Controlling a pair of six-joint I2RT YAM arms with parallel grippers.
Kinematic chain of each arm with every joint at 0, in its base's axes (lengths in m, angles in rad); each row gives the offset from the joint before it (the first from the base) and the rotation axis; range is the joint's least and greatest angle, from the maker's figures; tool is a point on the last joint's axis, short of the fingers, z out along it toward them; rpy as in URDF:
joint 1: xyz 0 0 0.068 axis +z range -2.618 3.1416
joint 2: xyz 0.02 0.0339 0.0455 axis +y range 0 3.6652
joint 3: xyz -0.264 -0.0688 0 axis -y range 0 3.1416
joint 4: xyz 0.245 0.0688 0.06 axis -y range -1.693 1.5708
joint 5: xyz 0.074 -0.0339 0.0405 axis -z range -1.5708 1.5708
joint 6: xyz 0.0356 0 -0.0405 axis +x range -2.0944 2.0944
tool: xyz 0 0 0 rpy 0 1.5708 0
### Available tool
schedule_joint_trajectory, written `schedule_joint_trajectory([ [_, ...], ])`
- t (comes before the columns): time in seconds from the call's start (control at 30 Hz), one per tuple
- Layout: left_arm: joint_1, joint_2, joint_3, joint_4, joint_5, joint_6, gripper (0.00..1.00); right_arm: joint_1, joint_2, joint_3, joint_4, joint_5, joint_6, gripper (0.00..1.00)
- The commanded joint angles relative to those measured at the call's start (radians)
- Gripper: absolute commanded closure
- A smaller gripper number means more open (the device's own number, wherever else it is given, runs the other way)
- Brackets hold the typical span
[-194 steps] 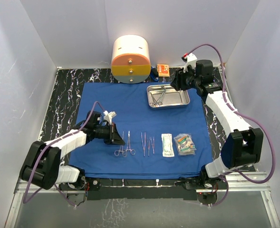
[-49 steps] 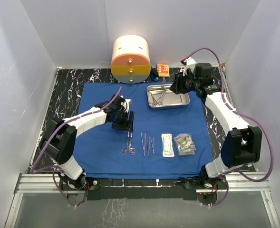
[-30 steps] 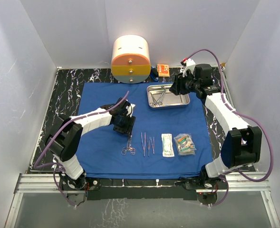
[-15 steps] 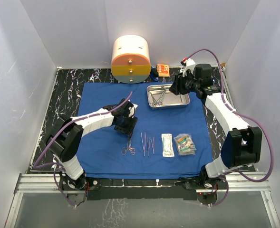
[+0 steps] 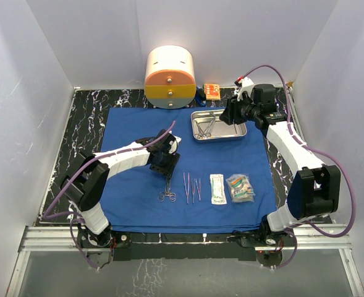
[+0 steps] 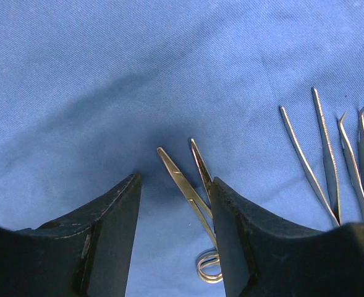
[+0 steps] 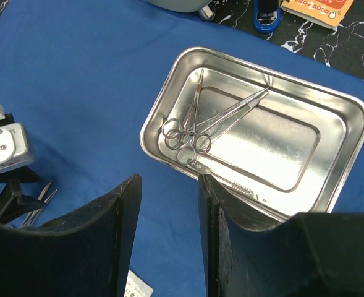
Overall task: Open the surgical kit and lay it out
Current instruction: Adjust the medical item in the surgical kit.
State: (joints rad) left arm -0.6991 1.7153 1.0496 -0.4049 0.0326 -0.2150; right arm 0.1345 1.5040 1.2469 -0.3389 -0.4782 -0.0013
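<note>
While the blue cloth [image 5: 132, 130] already lies open and flat on the bench [image 5: 86, 124], you are in the laying-out step, as I judge it: your left claw [image 6: 175, 180] sits low over the cloth with its jaws spread, pinching nothing. Ring-handled forceps [image 6: 182, 185] lie flat on the cloth between those jaws, close against the right-hand finger, tips pointing ahead of the claw and finger-rings back under it; whether the finger actually touches the steel I cannot tell. Just to the claw's right the tweezers [image 6: 325, 158] lie in a neat row, and beyond them the two clear packets [image 5: 240, 187]. Your right claw [image 7: 169, 179] hangs above the steel tray [image 7: 274, 145], also spread and empty, with the tray ahead of and below it; two ringed instruments [image 7: 191, 133] lie crossed at the tray's left end. The next move, to my mind, calls for raising the left claw straight up so neither finger drags the forceps out of line, then lowering the right claw onto the crossed pair, closing on one shank only, since the tangled rings may lift both together.
</note>
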Motion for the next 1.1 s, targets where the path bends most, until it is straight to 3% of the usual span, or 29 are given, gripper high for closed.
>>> schedule_joint_trajectory([
  [0.0,-0.010,0.014,0.027,-0.017,-0.024,0.020,0.53,-0.006,-0.048,0.004,0.046,-0.017,-0.001,0.60],
  [0.33,-0.022,0.011,0.033,-0.017,-0.052,0.031,0.50,-0.007,-0.040,0.006,0.041,-0.027,0.000,0.60],
  [0.73,-0.022,-0.023,0.000,-0.023,-0.023,0.029,0.55,-0.007,-0.042,0.005,0.037,-0.022,-0.002,0.60],
  [1.07,-0.026,-0.062,0.009,-0.037,0.012,-0.013,0.48,-0.006,-0.044,0.006,0.031,-0.013,-0.003,0.60],
])
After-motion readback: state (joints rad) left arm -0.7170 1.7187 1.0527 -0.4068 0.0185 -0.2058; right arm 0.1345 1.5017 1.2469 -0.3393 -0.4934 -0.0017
